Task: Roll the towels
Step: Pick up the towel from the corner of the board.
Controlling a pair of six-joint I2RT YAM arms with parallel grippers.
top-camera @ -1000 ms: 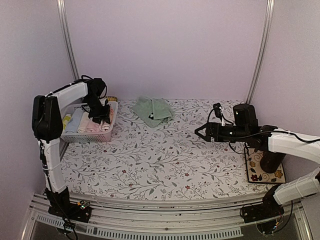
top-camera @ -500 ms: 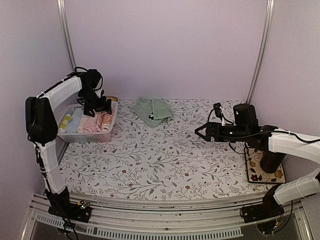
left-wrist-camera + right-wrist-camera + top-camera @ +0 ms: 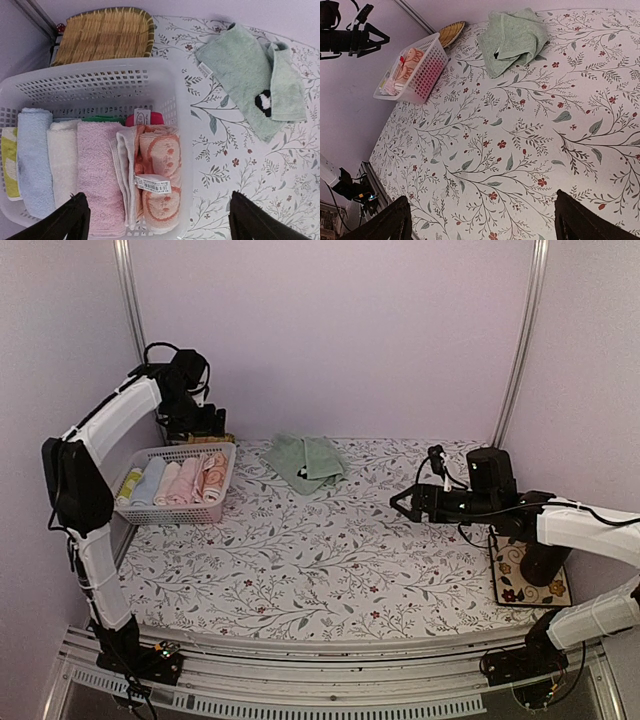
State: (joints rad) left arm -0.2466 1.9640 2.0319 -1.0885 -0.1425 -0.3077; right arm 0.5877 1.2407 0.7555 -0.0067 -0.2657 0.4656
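The orange-salmon towel (image 3: 159, 185) lies rolled at the right end of the white basket (image 3: 100, 80), a barcode tag on top; it also shows in the top view (image 3: 212, 478). The mint green towel (image 3: 305, 462) lies crumpled and unrolled on the table by the back wall, its dark-and-white mark visible in the left wrist view (image 3: 262, 101). My left gripper (image 3: 198, 423) hangs open high above the basket's back edge, holding nothing. My right gripper (image 3: 402, 503) hovers open over the table's right middle, empty and pointing left, well short of the green towel (image 3: 512, 40).
The basket (image 3: 170, 512) at the back left also holds rolled blue, cream, pink and yellow-green towels. A woven bamboo tray (image 3: 105, 35) sits behind it against the wall. A patterned mat (image 3: 530, 585) lies at the right edge under the right arm.
My left gripper opened, let go of the orange-salmon towel in the basket, and rose up and back out of it. The right arm has not moved.
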